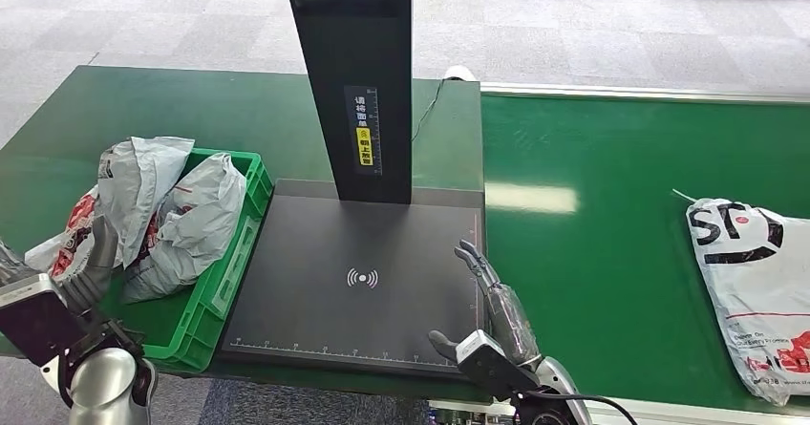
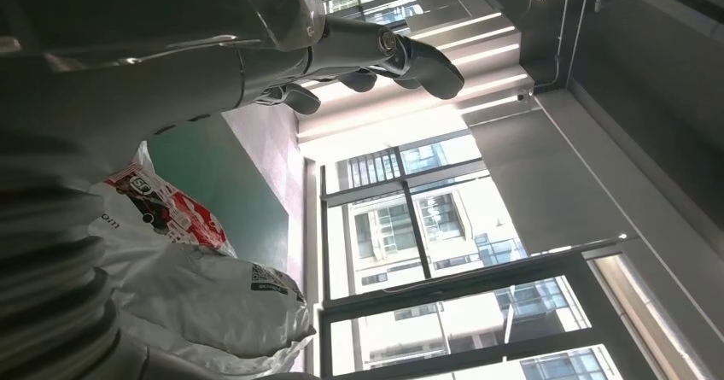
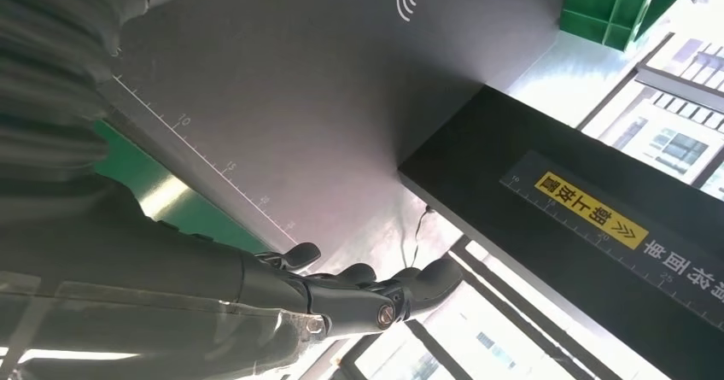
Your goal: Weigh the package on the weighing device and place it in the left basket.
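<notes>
Package: white plastic mailer bag with black and red print (image 1: 755, 291) flat on green desk (image 1: 592, 253), right edge of frame | flat black weighing platform (image 1: 363, 282) centre, bare | green plastic basket (image 1: 224, 272) lower left, holding grey bags | right hand (image 1: 492, 325) fingers spread, empty, lower centre | left hand (image 1: 86, 272) fingers apart, empty, beside basket.

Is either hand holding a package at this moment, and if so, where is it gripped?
Nothing is held. The right hand hangs open at the scale platform's right edge; the left hand is open beside the green basket.

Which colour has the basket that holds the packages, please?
The basket is bright green. It shows best in the head view, left of the black weighing device.
</notes>
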